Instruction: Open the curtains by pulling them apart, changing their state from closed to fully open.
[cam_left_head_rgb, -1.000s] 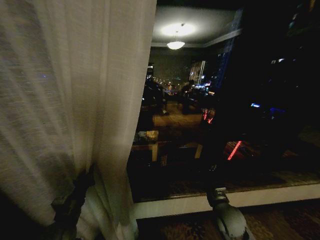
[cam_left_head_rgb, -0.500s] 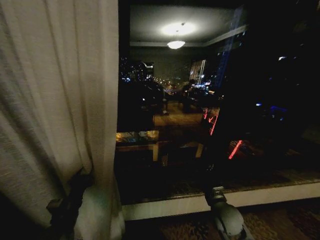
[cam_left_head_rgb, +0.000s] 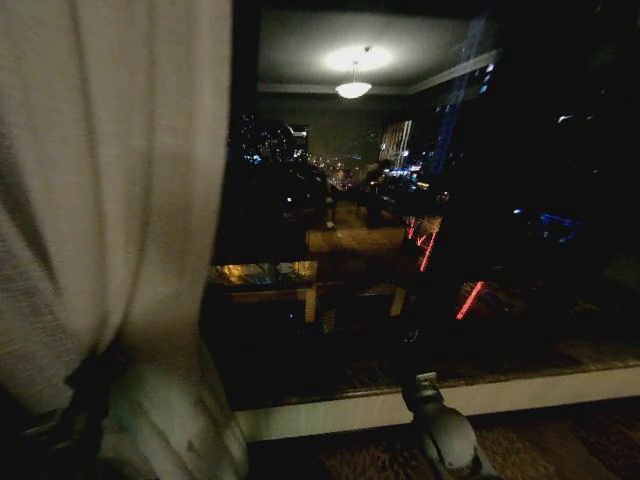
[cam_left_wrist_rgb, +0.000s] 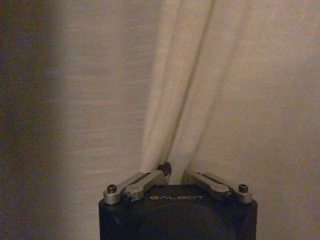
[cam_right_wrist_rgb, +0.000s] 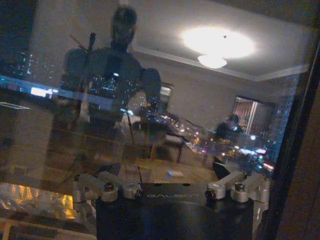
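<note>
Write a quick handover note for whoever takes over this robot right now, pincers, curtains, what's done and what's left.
Left pincer: shut on a gathered fold of the left curtain, low at the left of the head view.
Right pincer: holds nothing, low before the window sill, facing the window glass.
Done: left curtain bunched to the left, dark glass exposed across the middle and right.
Left: finish drawing this panel aside and release. No right-hand panel can be made out, so check that side.

A home living room at night, sheer curtain (cam_left_head_rgb: 110, 200) hung beside a large window (cam_left_head_rgb: 420, 250), ceiling lamp (cam_left_head_rgb: 352, 88) and furniture mirrored in the glass, city lights beyond, patterned carpet (cam_left_head_rgb: 560, 445) underfoot.
</note>
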